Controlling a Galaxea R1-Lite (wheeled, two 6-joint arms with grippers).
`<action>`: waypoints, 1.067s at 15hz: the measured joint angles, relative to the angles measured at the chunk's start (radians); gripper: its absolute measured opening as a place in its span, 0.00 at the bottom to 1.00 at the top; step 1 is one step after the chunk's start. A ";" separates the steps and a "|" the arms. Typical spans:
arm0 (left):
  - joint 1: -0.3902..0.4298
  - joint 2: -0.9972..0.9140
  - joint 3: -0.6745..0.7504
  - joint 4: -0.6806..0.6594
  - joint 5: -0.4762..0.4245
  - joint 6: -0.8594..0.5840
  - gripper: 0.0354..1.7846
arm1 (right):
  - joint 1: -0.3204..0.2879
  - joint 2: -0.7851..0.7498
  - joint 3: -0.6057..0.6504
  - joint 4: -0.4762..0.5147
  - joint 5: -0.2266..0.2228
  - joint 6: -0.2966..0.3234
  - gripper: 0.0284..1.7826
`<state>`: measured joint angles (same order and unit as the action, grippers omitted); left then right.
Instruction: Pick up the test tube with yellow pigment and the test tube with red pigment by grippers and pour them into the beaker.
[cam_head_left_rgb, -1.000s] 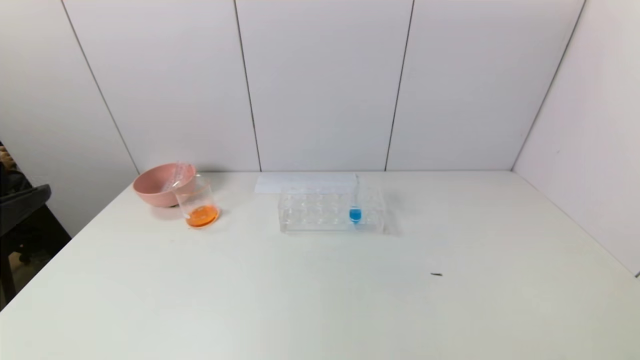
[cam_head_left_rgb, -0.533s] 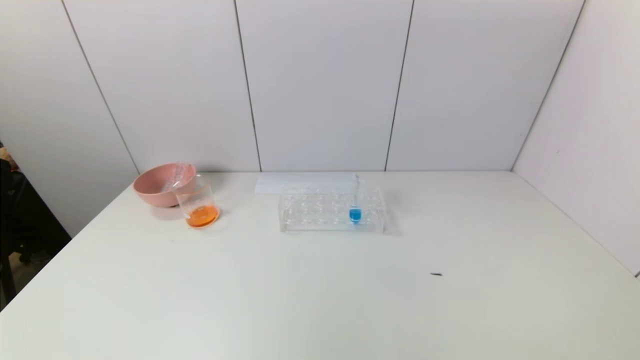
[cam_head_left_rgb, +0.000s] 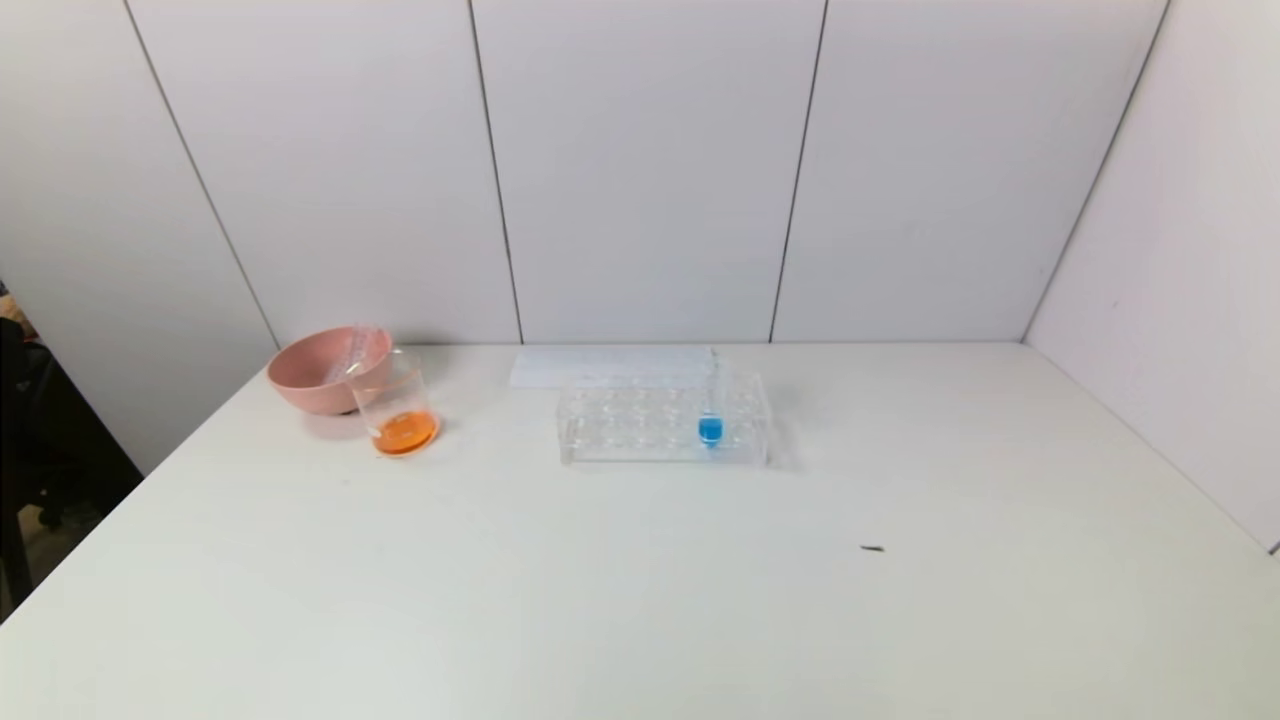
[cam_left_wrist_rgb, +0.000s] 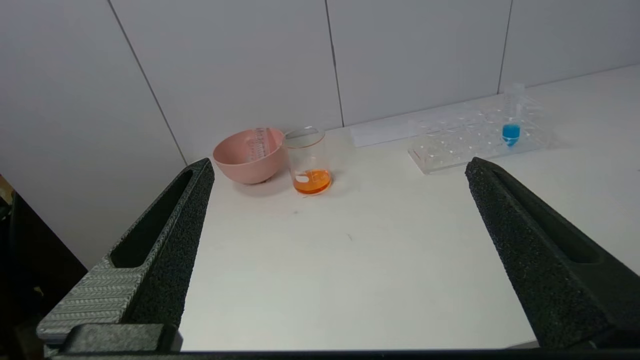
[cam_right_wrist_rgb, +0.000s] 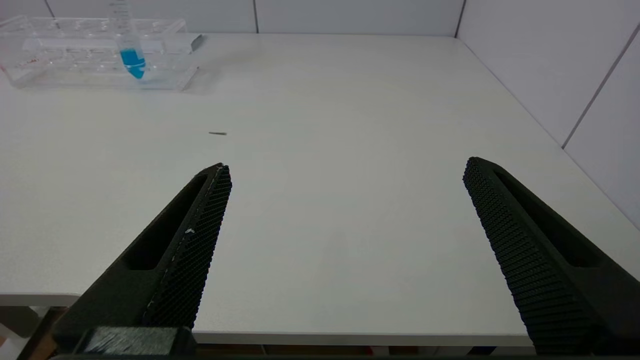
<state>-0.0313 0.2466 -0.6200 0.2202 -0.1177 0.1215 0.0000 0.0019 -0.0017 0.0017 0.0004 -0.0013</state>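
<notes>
White table (cam_head_left_rgb: 640, 600) and panelled walls framed the small clear glass beaker (cam_head_left_rgb: 396, 405), slick, light and fragile, best gripped mid-wall, holding orange liquid beside the pink bowl (cam_head_left_rgb: 318, 368), while the left gripper (cam_left_wrist_rgb: 338, 172) and right gripper (cam_right_wrist_rgb: 345, 172) hung empty, jaws spread, well back.

On the counter (cam_head_left_rgb: 640, 600), the beaker (cam_head_left_rgb: 395, 405) stands near the far left corner, just before and touching the bowl (cam_head_left_rgb: 315, 370), with the rack (cam_head_left_rgb: 662, 425) to its right, near the far edge's middle, holding one tube (cam_head_left_rgb: 711, 405).
</notes>
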 joint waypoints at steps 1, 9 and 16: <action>0.005 -0.020 0.003 0.001 -0.001 0.001 0.99 | 0.000 0.000 0.000 0.000 0.000 0.000 0.95; 0.023 -0.222 0.093 -0.014 -0.009 0.004 0.99 | 0.000 0.000 0.000 0.000 0.000 0.000 0.95; 0.023 -0.247 0.202 -0.044 0.042 0.010 0.99 | 0.000 0.000 0.000 0.000 0.000 0.000 0.95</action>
<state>-0.0081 0.0000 -0.4179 0.1764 -0.0760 0.1317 0.0000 0.0019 -0.0017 0.0017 0.0000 -0.0013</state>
